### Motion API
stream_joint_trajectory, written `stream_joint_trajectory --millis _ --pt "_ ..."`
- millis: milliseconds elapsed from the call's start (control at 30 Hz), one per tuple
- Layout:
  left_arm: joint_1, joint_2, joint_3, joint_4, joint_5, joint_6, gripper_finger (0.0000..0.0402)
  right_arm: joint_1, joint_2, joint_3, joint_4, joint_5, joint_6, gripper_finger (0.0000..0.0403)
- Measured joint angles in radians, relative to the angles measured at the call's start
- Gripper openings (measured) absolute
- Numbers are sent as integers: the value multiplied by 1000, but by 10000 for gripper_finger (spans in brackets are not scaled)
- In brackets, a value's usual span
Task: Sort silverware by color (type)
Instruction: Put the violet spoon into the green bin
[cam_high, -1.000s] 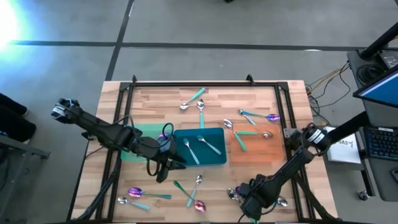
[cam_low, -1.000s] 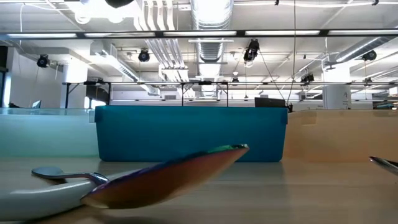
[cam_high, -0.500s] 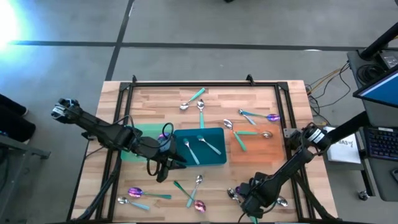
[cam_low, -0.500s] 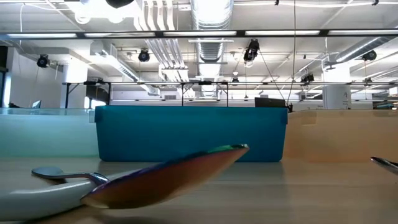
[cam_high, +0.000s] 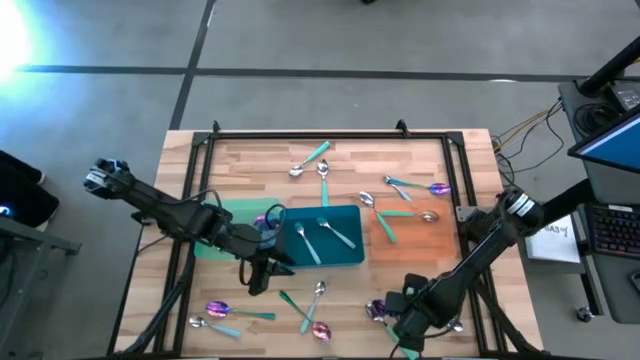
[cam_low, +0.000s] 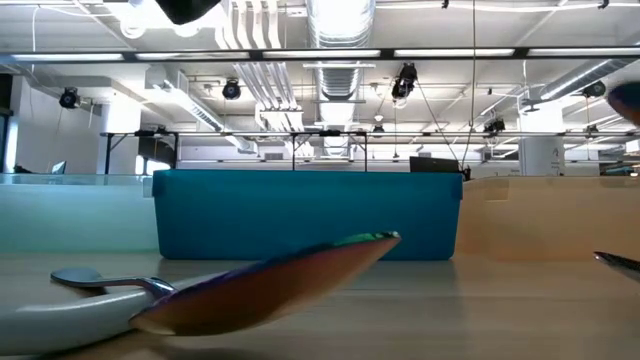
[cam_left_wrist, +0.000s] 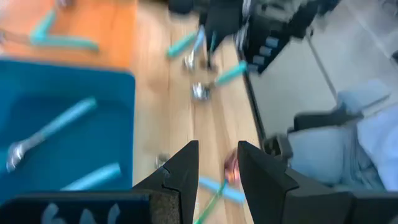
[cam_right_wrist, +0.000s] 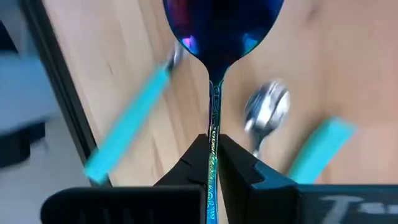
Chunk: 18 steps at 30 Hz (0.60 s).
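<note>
My right gripper (cam_high: 392, 315) is near the table's near edge, right of centre, shut on an iridescent purple spoon (cam_high: 378, 308), whose bowl (cam_right_wrist: 222, 18) points away from the wrist. My left gripper (cam_high: 260, 270) is open and empty at the teal tray's near left corner; its fingers (cam_left_wrist: 180, 171) stand apart. The teal tray (cam_high: 345, 258) holds two teal-handled spoons (cam_high: 340, 236). A purple spoon (cam_high: 271, 213) lies at the green tray (cam_high: 212, 215). Silver and teal-handled spoons (cam_high: 425, 215) lie on the orange tray (cam_high: 410, 238). My right gripper pinches the purple spoon's thin handle (cam_right_wrist: 212, 138) between its two fingers. The handle runs along the fingers and the bowl sticks out ahead of them. The spoon looks lifted off the wood, above other spoons (cam_right_wrist: 267, 109).
More spoons lie near the near edge (cam_high: 222, 310), (cam_high: 320, 328), (cam_high: 318, 290) and at the far side (cam_high: 308, 160), (cam_high: 438, 187). In the low view a purple spoon (cam_low: 270, 285) and a silver one (cam_low: 100, 280) lie before the teal tray's wall (cam_low: 305, 215). A black frame (cam_high: 330, 135) rims the table.
My right gripper has risen a little with the purple spoon, which it has just grasped; the arm's upper part has swung toward the table's right edge. My left gripper has hardly moved.
</note>
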Motion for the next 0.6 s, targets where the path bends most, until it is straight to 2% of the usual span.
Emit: stream_joint_trajectory --millis 133,267,400,500,600 --pt "-2 32 -2 -7 -47 -16 95 -7 -62 10 9 223 -26 10" --pt "-18 86 -3 71 -83 150 95 -32 -102 11 54 456 -108 9" --pt "-25 159 -3 158 -81 280 95 -80 -119 12 154 668 -271 9" --pt "-23 203 -3 235 -111 322 95 -126 -119 12 260 758 -437 9" --pt "-25 236 -4 305 -210 359 95 -182 -119 12 388 769 -604 9"
